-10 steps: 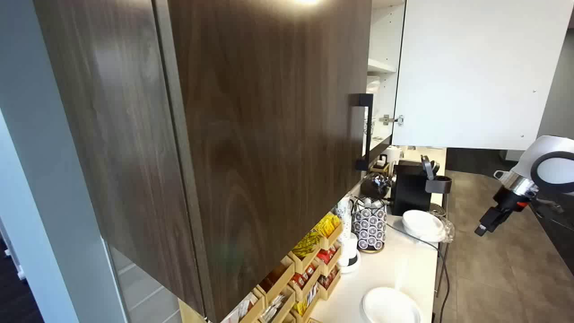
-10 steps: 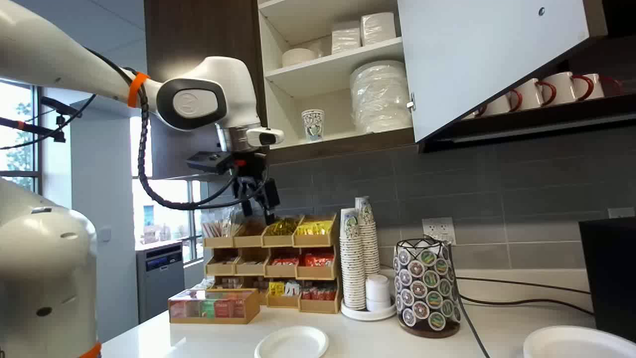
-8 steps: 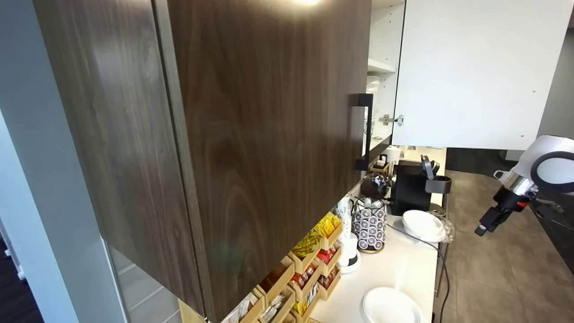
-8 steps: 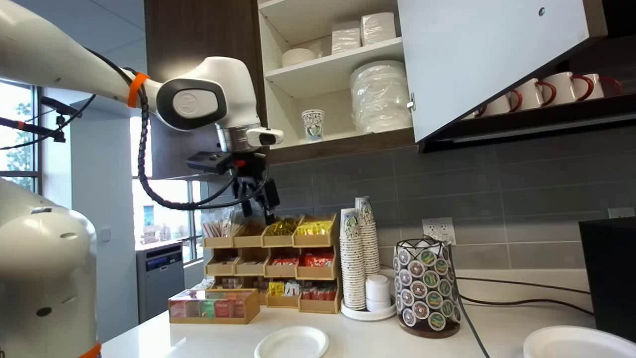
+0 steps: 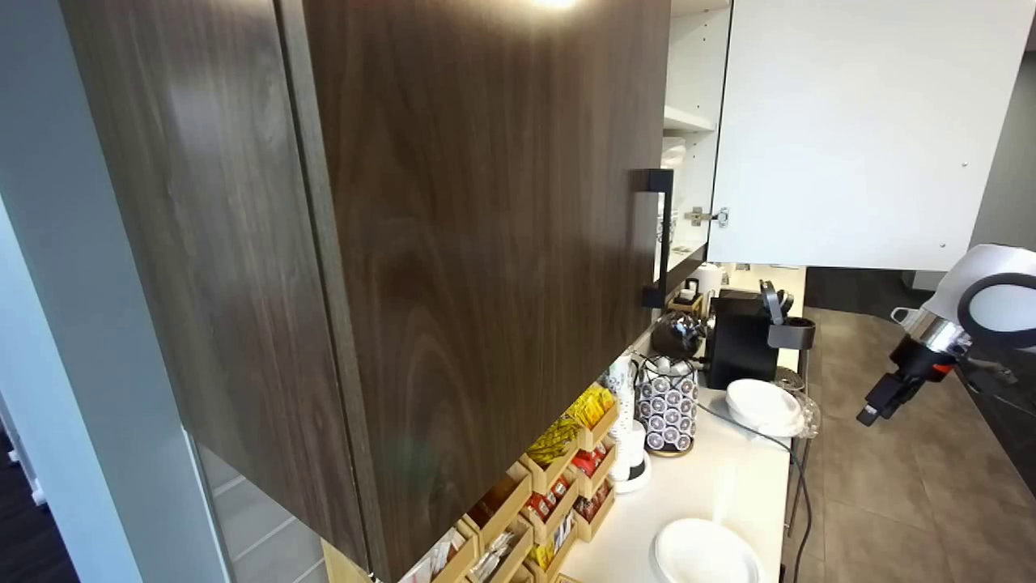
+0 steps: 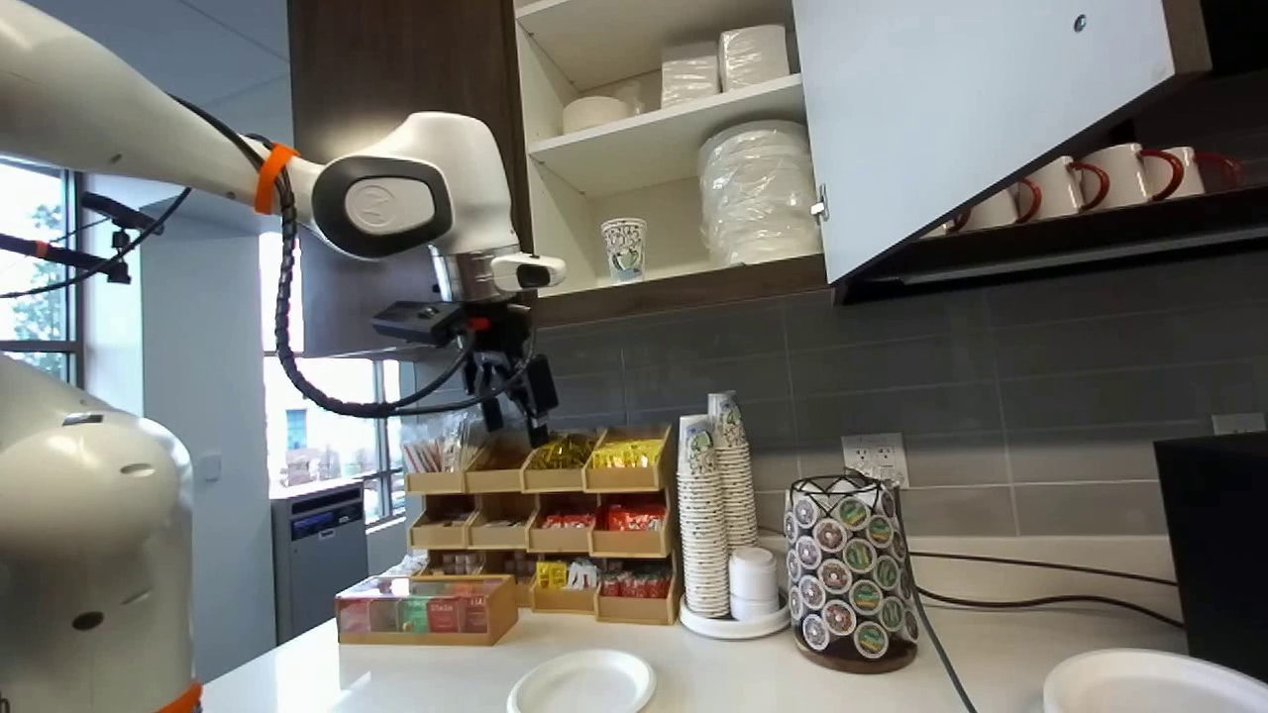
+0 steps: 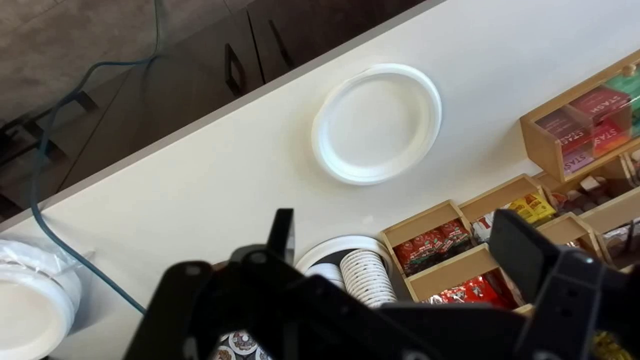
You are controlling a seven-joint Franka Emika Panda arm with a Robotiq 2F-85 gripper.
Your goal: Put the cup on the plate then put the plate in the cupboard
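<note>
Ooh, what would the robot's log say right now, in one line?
gripper: open, nothing held | plate: on counter, nothing on it | cupboard: open | task: not done yet

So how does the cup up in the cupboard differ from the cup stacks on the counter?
The upper cup shows as a single one; the cup stacks hold many, nested. The upper cup stands rim up, the cup stacks rim down. The upper cup is inside the cupboard; the cup stacks stand lower, in a white-rimmed round tray. Both are white with a print.
</note>
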